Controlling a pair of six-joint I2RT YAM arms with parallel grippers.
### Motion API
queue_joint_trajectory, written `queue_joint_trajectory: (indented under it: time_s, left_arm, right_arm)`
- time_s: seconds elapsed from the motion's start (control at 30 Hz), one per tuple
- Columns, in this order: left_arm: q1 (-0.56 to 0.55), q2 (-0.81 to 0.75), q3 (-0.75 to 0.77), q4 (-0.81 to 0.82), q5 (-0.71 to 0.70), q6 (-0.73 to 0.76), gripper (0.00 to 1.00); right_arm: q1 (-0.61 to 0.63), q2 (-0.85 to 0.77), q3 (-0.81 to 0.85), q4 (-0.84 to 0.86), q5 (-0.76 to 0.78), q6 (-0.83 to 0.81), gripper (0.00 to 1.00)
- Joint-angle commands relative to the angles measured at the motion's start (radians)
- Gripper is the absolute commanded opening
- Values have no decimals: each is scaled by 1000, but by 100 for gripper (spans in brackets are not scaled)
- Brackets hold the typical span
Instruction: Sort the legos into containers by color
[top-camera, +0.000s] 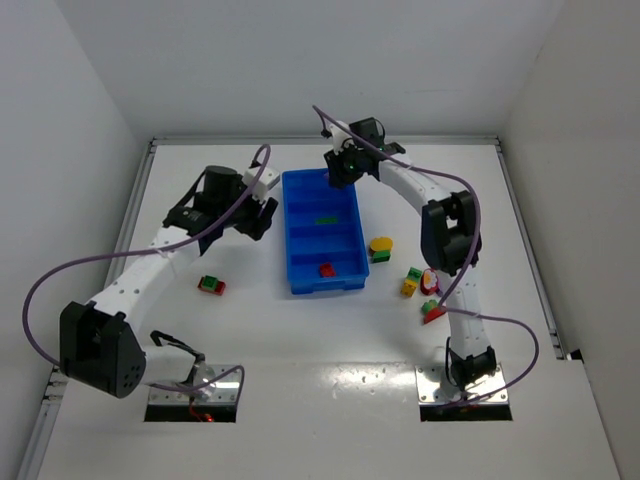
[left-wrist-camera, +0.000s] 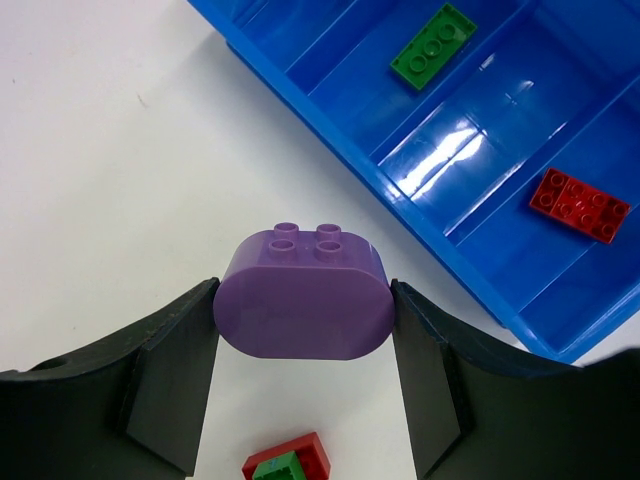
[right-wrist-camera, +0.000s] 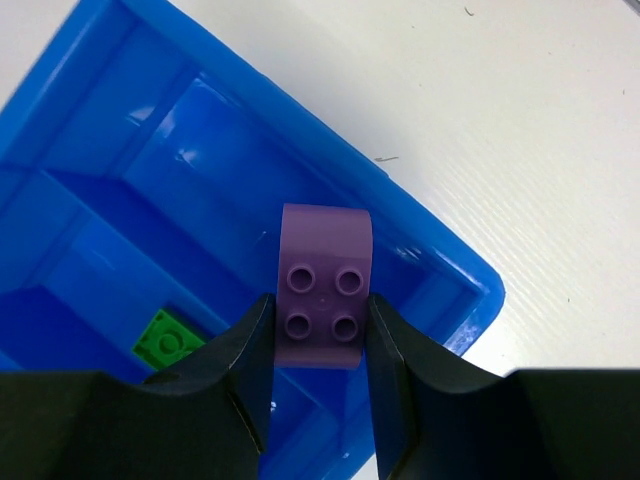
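Left end effector (left-wrist-camera: 303, 298) grips a purple oval brick (left-wrist-camera: 303, 318) above the worktop (left-wrist-camera: 120, 150), just beside the tray (left-wrist-camera: 322, 126); right end effector (right-wrist-camera: 320, 310) grips a second purple brick (right-wrist-camera: 323, 245) over the tray's far compartment.

No lettering, label, brand mark or numeral is legible in any view. The studs of the rounded purple lego (left-wrist-camera: 303, 300), just beside the blue tray (left-wrist-camera: 470, 150), and of the purple arched lego (right-wrist-camera: 323, 290), above the tray's end compartment, appear smooth; any embossing is too fine to read.
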Motion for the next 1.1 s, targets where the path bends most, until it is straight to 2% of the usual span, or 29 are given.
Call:
queue_joint_trajectory:
  time_s: [0.0, 0.17, 0.23, 0.27, 0.4, 0.63, 0.77, 0.87, 1.07]
  left_arm:
    - [10, 3, 46, 22, 10, 7, 27]
    - [20, 21, 55, 22, 10, 7, 27]
    - [20, 21, 64, 22, 10, 7, 27]
    - [20, 21, 64, 22, 10, 7, 27]
    - [20, 30, 64, 22, 10, 7, 27]
    - [20, 40, 87, 45, 36, -16, 27]
    - [20, 92, 185, 54, 79, -52, 27]
    - [9, 194, 268, 42, 90, -94, 26]
    - [-59, 493, 593, -90, -13, -206, 22]
  right_arm:
    - [0, 12, 38, 21, 32, -26, 34]
    - [0, 12, 38, 30, 42, -26, 36]
    - [0, 12, 38, 31, 52, -26, 45]
    - [0, 12, 38, 31, 52, -26, 53]
    - [0, 12, 38, 31, 62, -15, 66]
    - [0, -45, 47, 31, 49, 52, 68]
    - [0, -134, 47, 40, 49, 120, 69]
    - [-18, -221, 17, 49, 115, 142, 69]
    - [-90, -407, -101, 25, 166, 152, 73]
